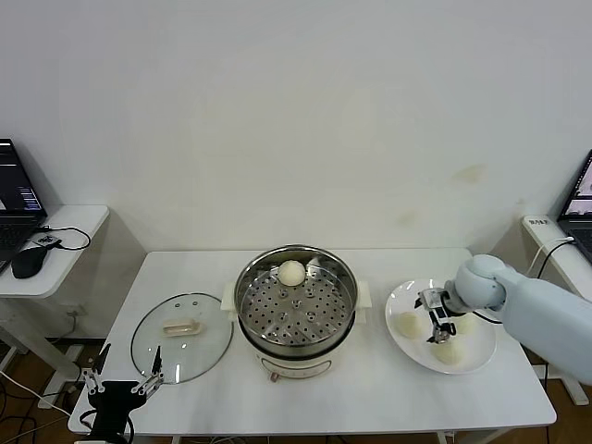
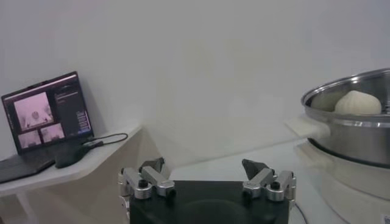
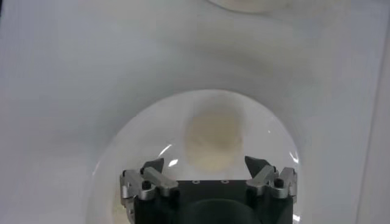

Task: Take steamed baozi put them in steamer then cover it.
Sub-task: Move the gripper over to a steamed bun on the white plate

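The steamer (image 1: 296, 311) stands mid-table and holds one baozi (image 1: 291, 272) at the back of its perforated tray. Three more baozi lie on the white plate (image 1: 414, 355) at the right: one at the left (image 1: 408, 323), one at the front (image 1: 449, 352), and one (image 1: 466, 325) partly behind the arm. My right gripper (image 1: 437, 316) hovers open over the plate. In the right wrist view a baozi (image 3: 212, 139) lies just ahead of the open right gripper (image 3: 204, 167). My left gripper (image 1: 120, 379) is open and empty at the table's front left corner. The left wrist view shows the left gripper (image 2: 204, 169), the steamer (image 2: 356, 131) and its baozi (image 2: 358, 102).
The glass lid (image 1: 182, 337) with a cream handle lies flat on the table left of the steamer. A side table at the far left carries a laptop (image 2: 49, 112) and a mouse (image 1: 28, 262). Another laptop (image 1: 579, 208) stands at the far right.
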You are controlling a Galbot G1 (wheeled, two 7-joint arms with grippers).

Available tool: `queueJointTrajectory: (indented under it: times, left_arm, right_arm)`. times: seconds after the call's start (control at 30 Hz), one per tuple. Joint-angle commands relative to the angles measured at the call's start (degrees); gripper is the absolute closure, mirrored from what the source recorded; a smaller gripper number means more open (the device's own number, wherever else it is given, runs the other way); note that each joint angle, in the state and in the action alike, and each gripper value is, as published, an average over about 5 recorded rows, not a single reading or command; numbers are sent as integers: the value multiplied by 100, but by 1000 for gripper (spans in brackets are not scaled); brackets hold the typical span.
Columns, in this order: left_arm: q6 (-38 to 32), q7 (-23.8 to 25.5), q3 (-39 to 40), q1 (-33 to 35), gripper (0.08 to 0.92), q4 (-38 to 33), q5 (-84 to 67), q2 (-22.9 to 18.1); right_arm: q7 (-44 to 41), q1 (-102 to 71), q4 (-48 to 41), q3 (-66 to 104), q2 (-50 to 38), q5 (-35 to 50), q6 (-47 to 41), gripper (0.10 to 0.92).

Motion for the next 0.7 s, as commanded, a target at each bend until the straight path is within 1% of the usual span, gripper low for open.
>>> queueJointTrajectory:
  times: [0.03, 0.2, 0.4, 0.7]
  left_arm:
    - [2, 4, -3, -7, 177, 16, -2, 1]
    - [9, 7, -6, -47, 177, 60, -9, 2]
    - [16, 10, -7, -98, 177, 115, -25, 7]
    - [19, 7, -28, -114, 177, 124, -50, 26]
  right_arm:
    - [42, -229, -401, 216, 368, -145, 5, 203]
    - [67, -246, -571, 239, 558, -186, -11, 223]
    - [59, -253, -660, 225, 648, -235, -50, 288]
    - [-86, -142, -603, 217, 599, -199, -89, 496]
